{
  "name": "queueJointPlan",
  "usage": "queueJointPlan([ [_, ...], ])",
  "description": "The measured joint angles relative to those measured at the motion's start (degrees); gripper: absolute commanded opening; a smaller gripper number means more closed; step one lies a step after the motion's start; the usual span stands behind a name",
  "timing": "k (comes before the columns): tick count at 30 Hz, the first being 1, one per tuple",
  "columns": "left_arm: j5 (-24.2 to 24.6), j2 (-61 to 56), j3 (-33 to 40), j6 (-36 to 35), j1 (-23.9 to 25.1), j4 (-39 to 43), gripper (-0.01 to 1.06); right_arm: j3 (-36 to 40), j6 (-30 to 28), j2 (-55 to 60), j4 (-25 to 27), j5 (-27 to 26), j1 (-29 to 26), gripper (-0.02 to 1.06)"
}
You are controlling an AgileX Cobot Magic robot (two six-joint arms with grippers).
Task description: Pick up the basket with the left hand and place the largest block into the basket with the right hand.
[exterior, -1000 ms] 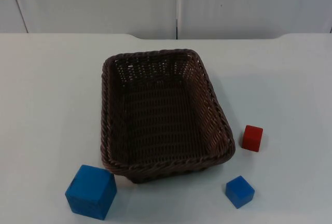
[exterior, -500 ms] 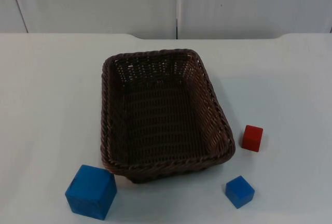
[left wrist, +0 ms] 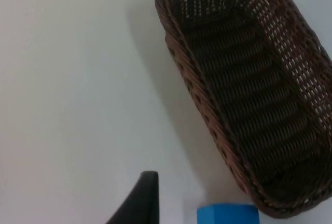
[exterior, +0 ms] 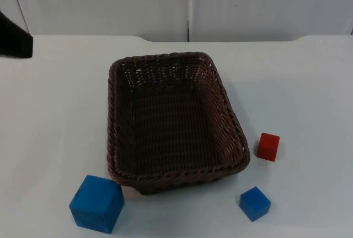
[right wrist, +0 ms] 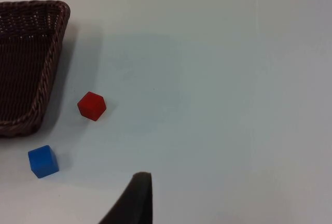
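Note:
A dark brown wicker basket (exterior: 113,118) stands empty in the middle of the table. The largest block, a big blue cube (exterior: 97,203), sits just off the basket's near left corner. My left arm (exterior: 14,38) comes in at the far left edge of the table, well away from the basket. In the left wrist view, my left gripper (left wrist: 137,202) hangs over bare table beside the basket (left wrist: 193,81) and the big blue cube (left wrist: 227,215). My right gripper (right wrist: 133,198) is over open table, to the right of the basket (right wrist: 51,60).
A small red cube (exterior: 268,146) (right wrist: 92,106) lies right of the basket. A small blue cube (exterior: 255,203) (right wrist: 43,161) lies nearer the front edge. The grey partition wall (exterior: 187,4) closes off the back of the table.
A black part of my left arm has come into the top view at the far left edge. The basket and all three cubes have stayed put.

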Motion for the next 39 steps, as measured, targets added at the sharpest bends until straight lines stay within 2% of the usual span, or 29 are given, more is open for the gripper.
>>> queueJointPlan([
  [6, 0.1, 4.0, -3.1, 0.1, -0.4, -0.2, 1.05, 0.0, 0.0, 0.0, 0.0, 0.0, 0.0, 1.05],
  [15, 0.0, 11.3, -7.8, 0.1, -5.5, -0.1, 1.05, 0.0, 0.0, 0.0, 0.0, 0.0, 0.0, 1.05],
  [31, 1.4, 25.0, -16.8, 0.1, -6.1, 0.2, 1.05, 0.0, 0.0, 0.0, 0.0, 0.0, 0.0, 1.05],
  [39, 1.4, 34.2, -20.7, -1.3, -9.1, 0.3, 1.05, 0.0, 0.0, 0.0, 0.0, 0.0, 0.0, 1.05],
])
